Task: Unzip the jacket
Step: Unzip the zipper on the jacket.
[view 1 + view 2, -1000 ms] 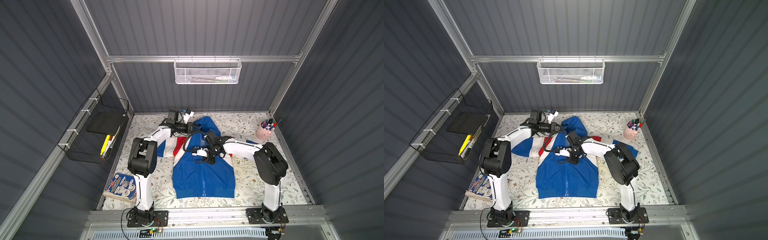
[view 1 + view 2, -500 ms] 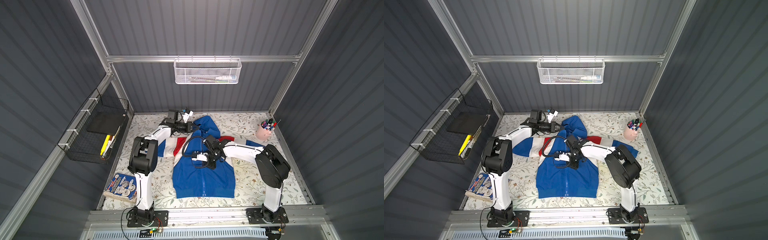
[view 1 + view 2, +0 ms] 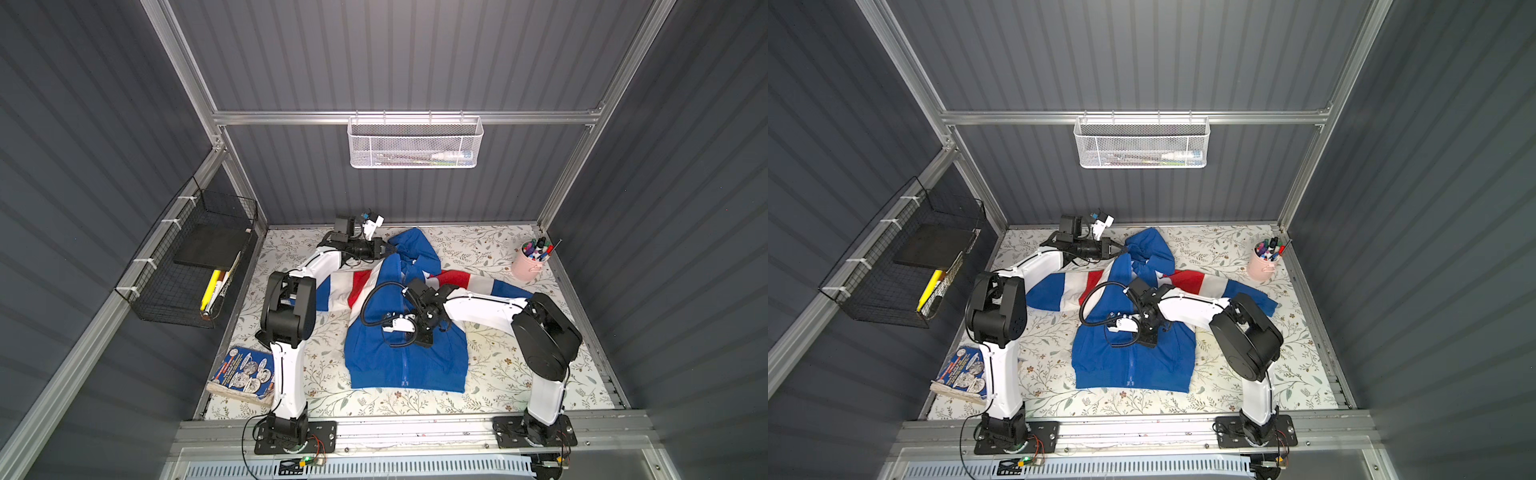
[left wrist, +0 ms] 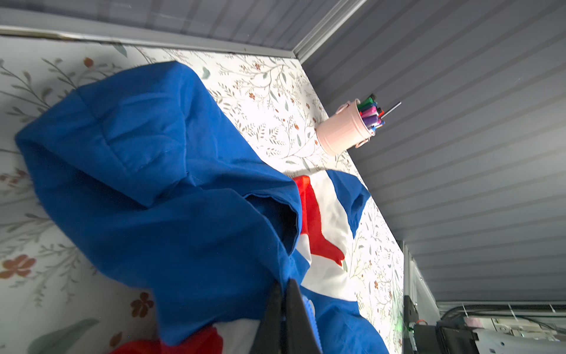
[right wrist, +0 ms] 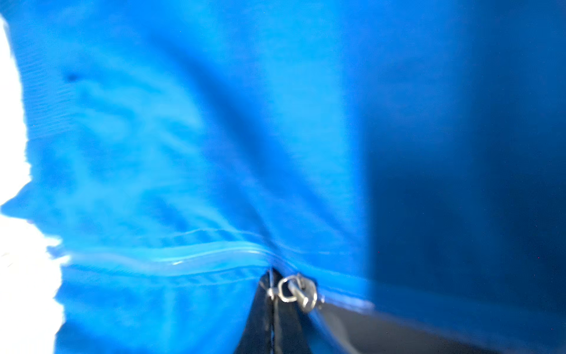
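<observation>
Nearest you, a book lies at the worktop's front left corner. The jacket lies flat mid-worktop, hem toward you. The right end effector pinches its zipper pull; the left end effector pinches the collar edge. Beyond, a pink cup holds markers, a black wire basket a yellow marker, and a white mesh basket slim items

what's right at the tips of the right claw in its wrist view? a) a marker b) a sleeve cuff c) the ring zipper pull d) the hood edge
c: the right wrist view shows the shut right claw with the metal ring zipper pull at its tips, on the blue jacket front.
</observation>
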